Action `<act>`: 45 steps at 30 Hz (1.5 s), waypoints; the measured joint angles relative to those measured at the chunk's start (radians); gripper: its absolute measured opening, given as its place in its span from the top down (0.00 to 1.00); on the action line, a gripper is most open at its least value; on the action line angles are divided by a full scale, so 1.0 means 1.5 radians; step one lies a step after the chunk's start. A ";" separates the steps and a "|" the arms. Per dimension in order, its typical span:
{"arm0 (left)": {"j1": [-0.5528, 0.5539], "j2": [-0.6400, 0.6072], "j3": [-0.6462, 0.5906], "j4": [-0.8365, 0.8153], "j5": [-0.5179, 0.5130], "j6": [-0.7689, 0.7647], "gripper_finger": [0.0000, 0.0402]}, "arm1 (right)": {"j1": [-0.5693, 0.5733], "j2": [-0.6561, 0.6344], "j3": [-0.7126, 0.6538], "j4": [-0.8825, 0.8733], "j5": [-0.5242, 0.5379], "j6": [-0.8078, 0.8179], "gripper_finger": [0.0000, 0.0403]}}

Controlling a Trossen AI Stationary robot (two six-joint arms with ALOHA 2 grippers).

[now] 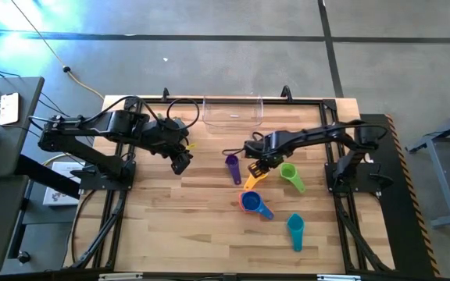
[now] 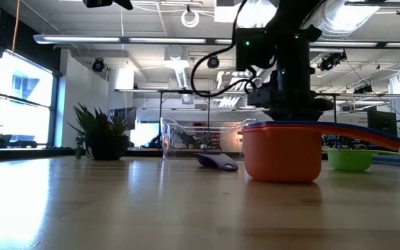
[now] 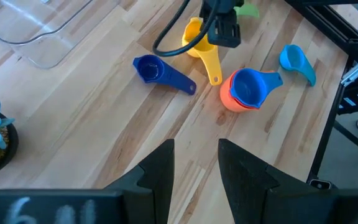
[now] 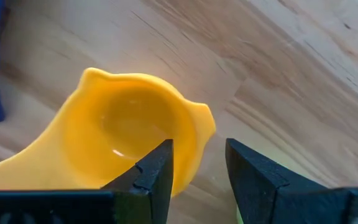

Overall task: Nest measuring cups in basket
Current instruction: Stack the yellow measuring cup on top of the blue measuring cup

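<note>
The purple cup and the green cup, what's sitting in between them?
The yellow cup lies between the purple cup and the green cup, with the right gripper over it. The high view shows this.

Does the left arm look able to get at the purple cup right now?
Probably yes: the left gripper hangs open, with bare table between it and the purple cup.

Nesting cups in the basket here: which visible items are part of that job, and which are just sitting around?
Job items: clear basket; yellow cup under the right tool; purple cup; green cup; teal cup; blue cup nested in orange cup.

Bystanders: potted plant; left tool, waiting open, holding nothing.
</note>
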 joint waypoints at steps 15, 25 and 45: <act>0.000 0.000 0.000 0.000 0.000 0.000 0.72 | 0.000 0.029 0.000 0.025 0.000 -0.025 0.98; 0.000 0.000 0.000 0.000 0.000 0.000 0.72 | -0.003 0.019 0.000 0.020 0.032 -0.006 0.98; -0.001 0.000 0.000 0.000 0.000 0.000 0.72 | -0.003 -0.141 0.016 0.004 0.048 -0.175 1.00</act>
